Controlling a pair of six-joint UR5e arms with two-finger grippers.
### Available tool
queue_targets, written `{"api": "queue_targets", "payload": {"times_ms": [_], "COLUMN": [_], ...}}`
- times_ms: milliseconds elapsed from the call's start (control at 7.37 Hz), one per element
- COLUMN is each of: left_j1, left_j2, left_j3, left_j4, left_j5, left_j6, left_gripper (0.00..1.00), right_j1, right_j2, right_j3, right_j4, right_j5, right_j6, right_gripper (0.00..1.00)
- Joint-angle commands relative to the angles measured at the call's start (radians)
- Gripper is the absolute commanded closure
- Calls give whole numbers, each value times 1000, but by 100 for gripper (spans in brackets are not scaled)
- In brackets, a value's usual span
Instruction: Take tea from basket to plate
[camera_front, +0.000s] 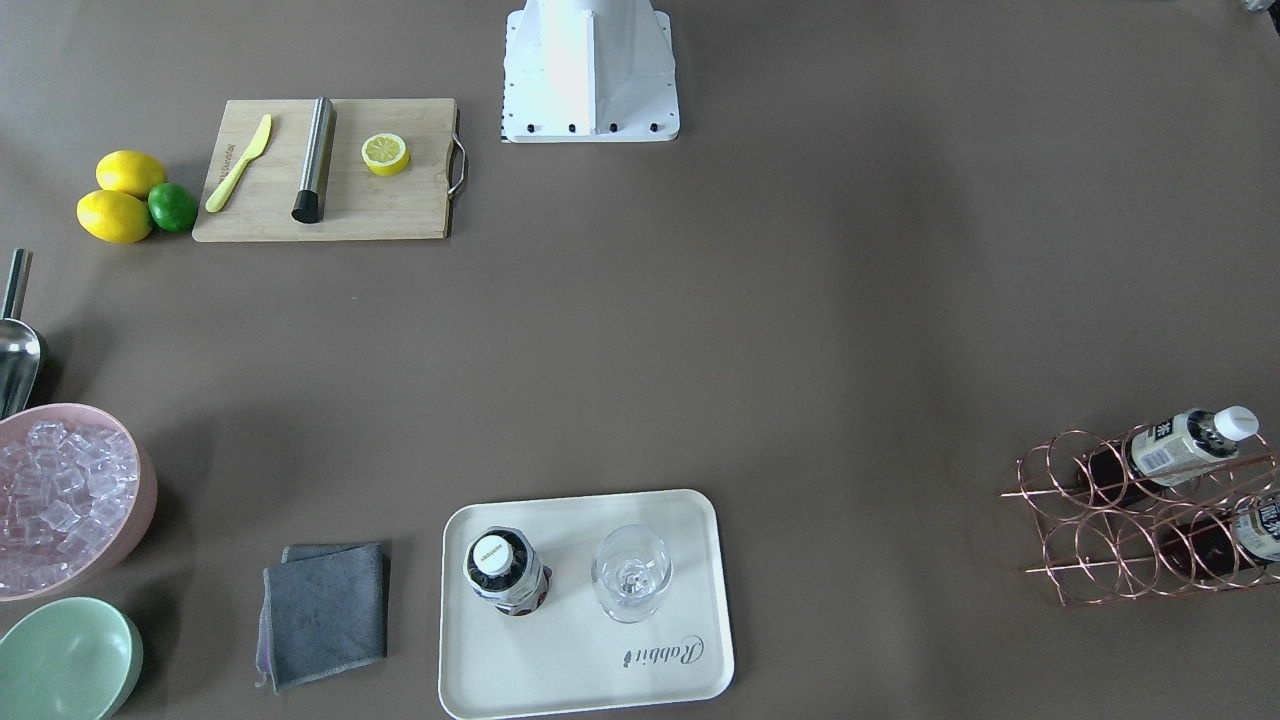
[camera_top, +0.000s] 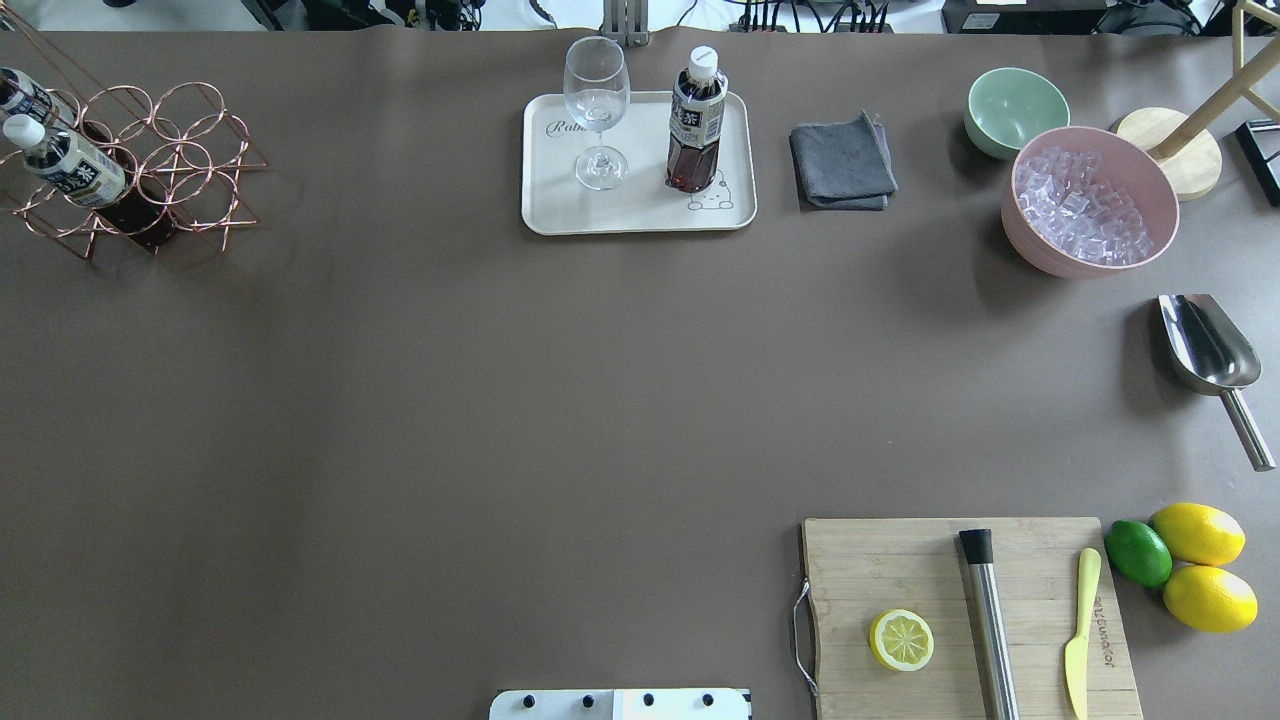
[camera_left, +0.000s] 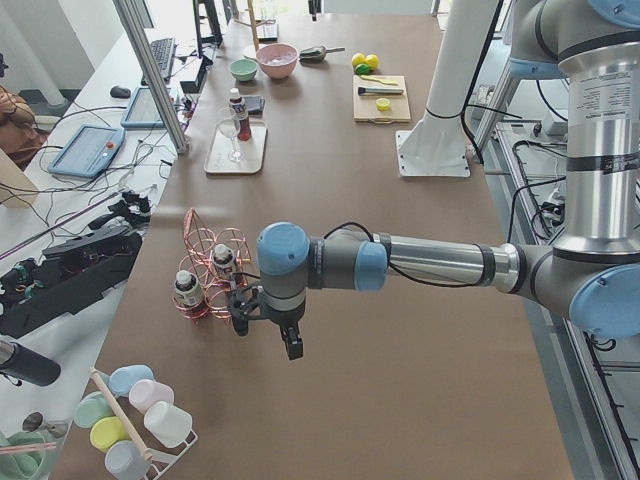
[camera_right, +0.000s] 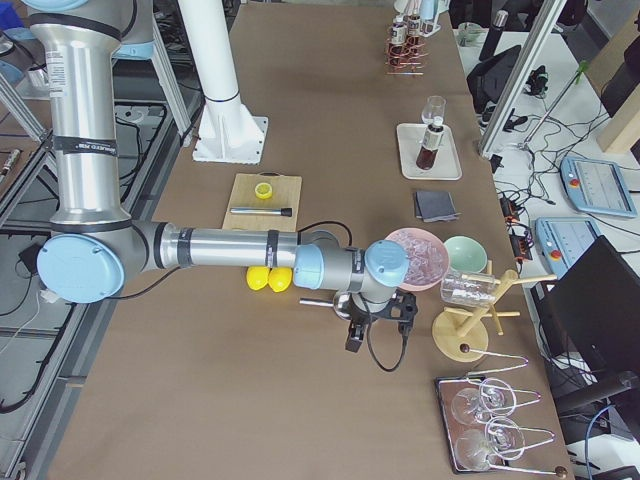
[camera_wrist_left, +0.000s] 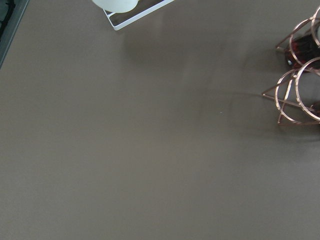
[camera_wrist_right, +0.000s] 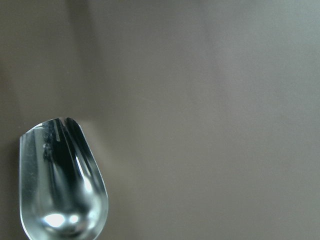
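The left claw (camera_left: 268, 330), hung beside the rose-gold wire basket (camera_left: 205, 243) at mid-left of the left side view, is open; likewise the right claw (camera_right: 375, 335). One clear white-capped bottle of dark tea (camera_top: 697, 120) is stood upright on the cream rectangular plate (camera_top: 640, 222), upper centre overhead. Another, lying in the basket, would best be drawn out along its ring's axis and set clear of the stemmed glass (camera_top: 597, 110).

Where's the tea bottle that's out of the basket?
Overhead view: the tea bottle stands upright on the cream tray at the table's far edge, near centre, just right of the wine glass; a grey cloth lies beside the tray, further right.
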Motion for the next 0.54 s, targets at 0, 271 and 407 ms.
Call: {"api": "queue_targets", "payload": {"times_ms": [0,271,407], "left_j1": [-3,-5,-5], "left_j2": [119,142,119], "left_j3": [149,153,120], "left_j4": [-351,-351,-258], "left_j5": [-7,-106,-140], "left_j6": [23,14,3], "left_gripper": [3,3,3], "right_j1": [35,35,35], "right_j2": [-86,-73,-74], "right_j3": [-3,-2,0], "right_j4": [133,133,135], "right_j5": [-27,-35,-35], "right_j6": [-48,-56,-56], "right_gripper": [0,0,0]}}
